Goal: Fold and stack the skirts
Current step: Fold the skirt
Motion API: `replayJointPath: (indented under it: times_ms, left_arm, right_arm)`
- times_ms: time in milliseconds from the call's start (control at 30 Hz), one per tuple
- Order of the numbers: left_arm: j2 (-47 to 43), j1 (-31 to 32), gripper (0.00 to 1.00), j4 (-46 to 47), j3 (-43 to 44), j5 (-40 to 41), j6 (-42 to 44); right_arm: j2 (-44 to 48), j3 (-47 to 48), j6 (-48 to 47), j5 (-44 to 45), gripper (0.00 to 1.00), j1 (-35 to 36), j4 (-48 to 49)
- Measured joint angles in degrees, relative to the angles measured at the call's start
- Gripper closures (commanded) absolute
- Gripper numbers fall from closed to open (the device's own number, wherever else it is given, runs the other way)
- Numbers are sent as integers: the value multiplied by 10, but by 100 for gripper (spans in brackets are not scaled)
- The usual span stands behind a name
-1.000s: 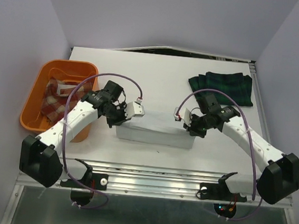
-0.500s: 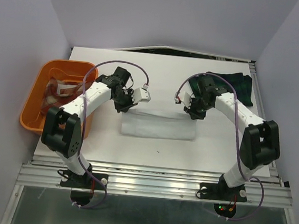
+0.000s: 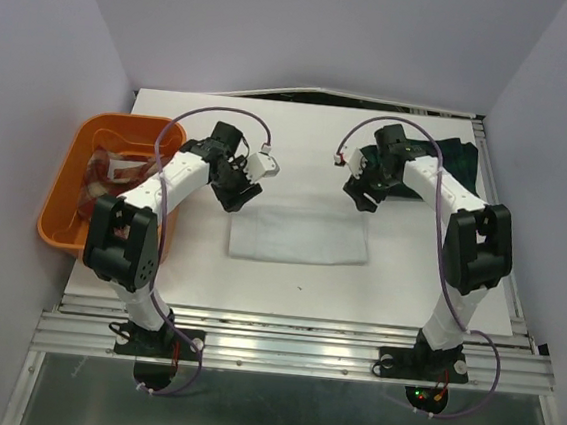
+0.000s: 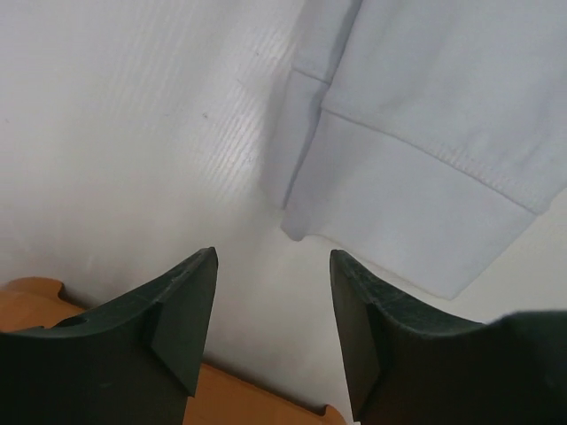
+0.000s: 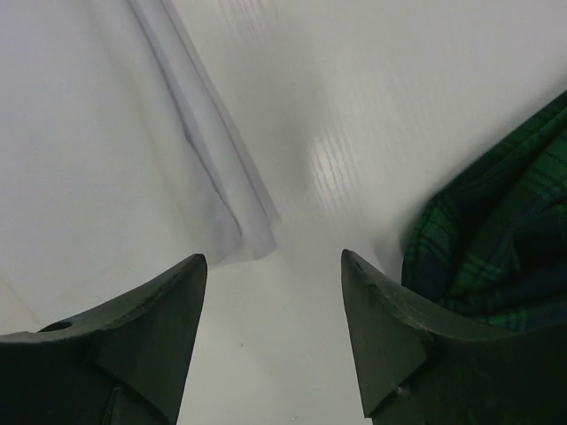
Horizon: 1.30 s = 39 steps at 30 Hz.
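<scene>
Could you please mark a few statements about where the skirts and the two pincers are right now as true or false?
1. The white skirt lies folded flat on the table. True.
2. The left pincer is shut on the white skirt. False: it is open and empty, over a corner of that skirt.
3. The red-and-tan plaid skirt is in the orange basket. True.
4. The green plaid skirt is stacked on the white skirt. False: it lies apart from it, at the table's far right.
5. The right pincer is open and holds nothing. True.
</scene>
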State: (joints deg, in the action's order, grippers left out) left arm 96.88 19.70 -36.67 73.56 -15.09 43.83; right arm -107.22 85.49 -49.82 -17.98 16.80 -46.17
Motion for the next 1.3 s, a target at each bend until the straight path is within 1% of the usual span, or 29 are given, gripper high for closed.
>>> replayJointPath:
  times_ms: [67, 100, 200, 233, 300, 367, 433, 533, 600, 633, 700, 767, 800, 833, 867, 900, 933, 967, 1033, 1067, 1133, 1167, 1233, 1267, 1300]
  left_arm:
    - [-17, 0, 38, 2, 0, -3, -24]
    - [-27, 1, 41, 3, 0, -10, -37]
    - [-45, 4, 50, 3, 0, -29, -67]
    - [-47, 9, 52, 5, -3, -35, -78]
    - [-48, 19, 60, 16, -19, -41, -94]
    - [-47, 36, 63, 20, -45, -45, -110]
    - [-41, 56, 69, 18, -69, -48, -127]
    - [-9, 78, 76, 24, -76, -48, -148]
    - [19, 80, 80, 36, -74, -43, -156]
    - [39, 80, 81, 42, -70, -37, -161]
    - [90, 79, 84, 31, -37, -33, -175]
    - [116, 78, 83, 34, 1, -23, -178]
    - [139, 76, 82, 27, 36, -16, -179]
    - [162, 76, 78, 27, 65, -12, -180]
    - [192, 76, 66, 25, 112, -7, -180]
    - [209, 76, 59, 30, 139, 1, -179]
    - [230, 76, 54, 38, 175, 12, -179]
    - [252, 76, 48, 42, 212, 24, -176]
    - [271, 75, 44, 60, 250, 43, -172]
    - [271, 73, 41, 65, 254, 49, -172]
    - [256, 69, 36, 76, 250, 61, -163]
    - [244, 68, 32, 93, 235, 64, -160]
    - [178, 64, 23, 108, 178, 68, -151]
    - [137, 63, 2, 125, 139, 66, -146]
    - [97, 61, 1, 136, 108, 66, -144]
  right_arm:
    - [2, 3, 10, -5, 42, 0, 7]
    - [2, 3, 20, -8, 46, 0, 8]
    - [0, 2, 34, -16, 51, 0, 14]
    - [-3, 2, 38, -18, 54, 0, 17]
    - [-16, 2, 46, -21, 57, 0, 21]
    - [-35, -6, 53, -22, 60, 0, 32]
    - [-48, -27, 57, -22, 63, 0, 39]
    - [-45, -76, 61, -24, 65, 0, 51]
    - [-18, -113, 64, -27, 66, 0, 64]
    - [-2, -135, 66, -29, 68, 0, 65]
    - [28, -177, 73, -40, 68, 0, 59]
    - [52, -207, 80, -48, 68, 0, 48]
    - [67, -229, 92, -59, 67, 0, 41]
    - [77, -242, 99, -67, 65, 1, 32]
    - [90, -256, 110, -77, 62, 4, 24]
    - [104, -270, 123, -90, 60, 14, 12]
    - [113, -278, 140, -100, 52, 24, 5]
    - [129, -286, 160, -113, 47, 49, -6]
    - [149, -287, 200, -128, 40, 101, -14]
    - [160, -285, 228, -148, 40, 127, -13]
    - [174, -273, 260, -169, 40, 153, -19]
    - [177, -254, 281, -175, 41, 155, -23]
    - [178, -225, 302, -175, 42, 149, -21]
    - [179, -207, 314, -174, 44, 143, -19]
    - [181, -197, 319, -174, 44, 136, -18]
